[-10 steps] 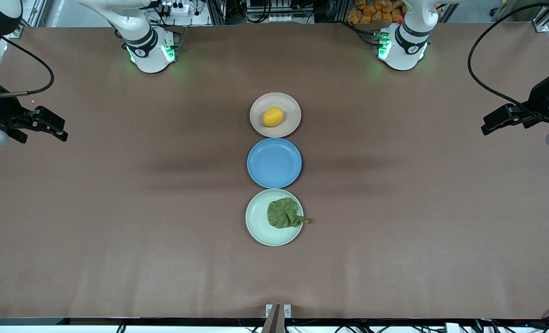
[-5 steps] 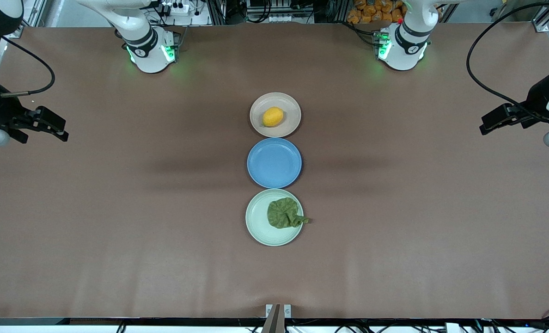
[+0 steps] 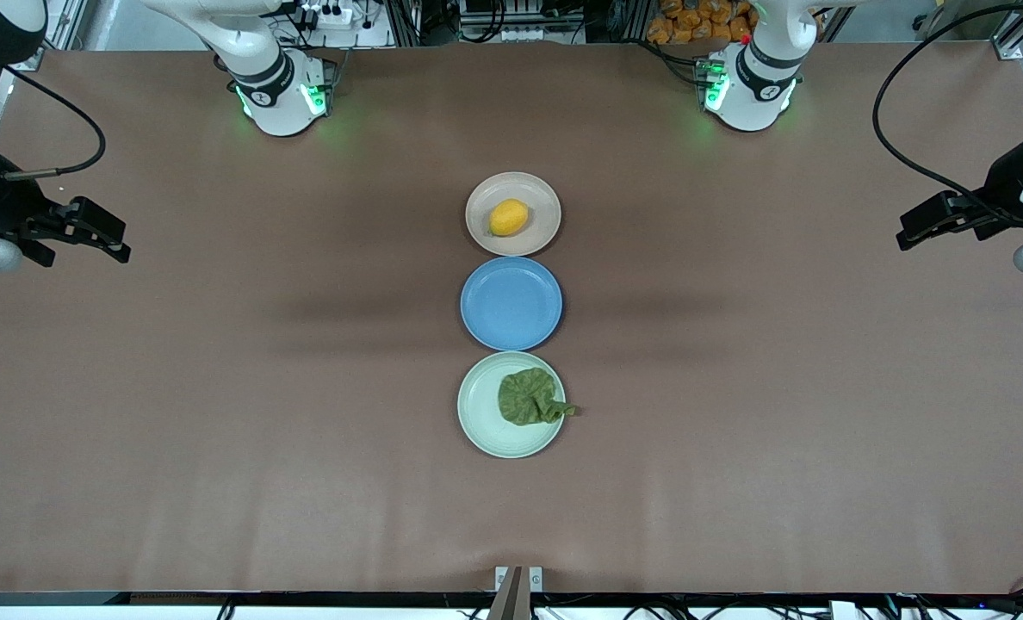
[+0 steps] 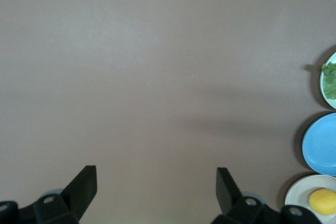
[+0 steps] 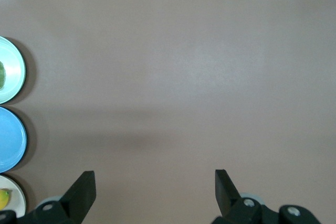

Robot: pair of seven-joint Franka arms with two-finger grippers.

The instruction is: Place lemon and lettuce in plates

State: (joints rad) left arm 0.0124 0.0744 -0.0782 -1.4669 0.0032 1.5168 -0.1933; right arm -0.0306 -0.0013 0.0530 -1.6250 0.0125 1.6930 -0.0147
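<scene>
The yellow lemon [image 3: 508,217] lies in the beige-pink plate [image 3: 539,195], the plate nearest the robot bases. The dark green lettuce [image 3: 529,398] lies in the mint plate [image 3: 481,418], the plate nearest the front camera, with its tail tip over the rim. My left gripper [image 3: 905,234] is open and empty over bare table at the left arm's end, fingers spread in its wrist view [image 4: 156,176]. My right gripper [image 3: 120,248] is open and empty over the right arm's end, also spread [image 5: 155,178]. Both arms wait away from the plates.
An empty blue plate [image 3: 511,303] sits between the two plates, all three in one row at the table's middle. The row shows at the edge of the left wrist view, blue plate [image 4: 321,142], and of the right wrist view, blue plate [image 5: 10,140]. Brown table [image 3: 219,387] surrounds them.
</scene>
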